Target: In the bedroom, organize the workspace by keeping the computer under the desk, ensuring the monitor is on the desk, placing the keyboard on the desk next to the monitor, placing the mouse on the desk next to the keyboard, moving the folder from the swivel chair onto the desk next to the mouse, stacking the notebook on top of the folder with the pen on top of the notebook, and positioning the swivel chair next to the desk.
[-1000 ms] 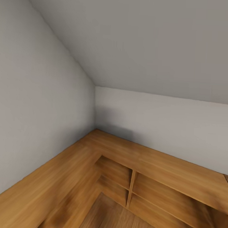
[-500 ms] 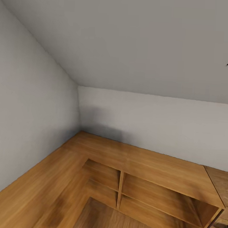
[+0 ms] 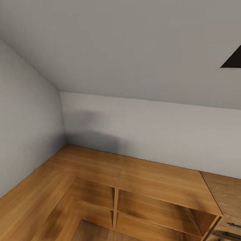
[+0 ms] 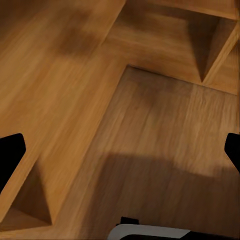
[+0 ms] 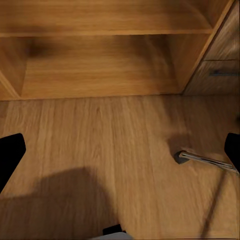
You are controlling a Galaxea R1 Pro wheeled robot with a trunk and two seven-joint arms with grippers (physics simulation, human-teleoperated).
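Head camera panned right, drawer cabinet (image 3: 226,212) now in view, dark triangular shape (image 3: 240,56) larger at upper right

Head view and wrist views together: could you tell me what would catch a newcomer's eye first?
A low wooden shelf unit with open compartments runs along the grey walls into the corner. At its right end stands a wooden drawer cabinet with metal handles, and a dark triangular shape cuts into the upper right. Both pincers, left and right, hang open over wooden floor.
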